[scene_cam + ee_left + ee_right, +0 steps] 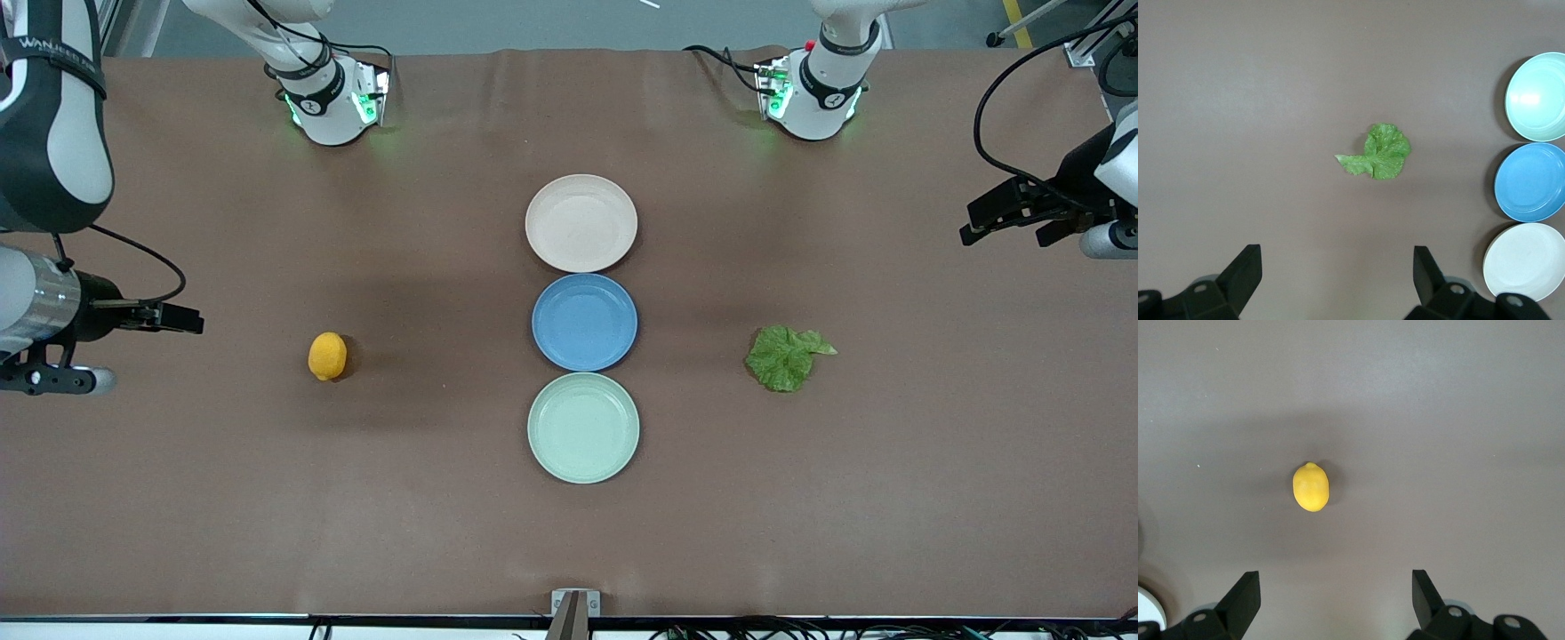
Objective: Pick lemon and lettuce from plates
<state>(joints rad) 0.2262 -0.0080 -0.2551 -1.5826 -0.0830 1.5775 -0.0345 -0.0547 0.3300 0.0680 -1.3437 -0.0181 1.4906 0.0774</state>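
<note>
The lemon lies directly on the brown desk, toward the right arm's end, well apart from all the plates; the lettuce lies flat on the desk toward the left arm's end, likewise on no plate. Three plates stand in a row down the middle of the desk, their rims nearly touching: the beige-pink plate farthest from the front camera, the blue plate between, the mint green plate nearest; all three hold nothing. The right tool hangs in the air over the desk's edge at the right arm's end, its fingers spread wide apart with nothing between them; the lemon shows in its wrist view, clear of the fingers. The left tool hangs over the desk's edge at the left arm's end, fingers also spread wide and holding nothing; its wrist view shows the lettuce and the three plates.
</note>
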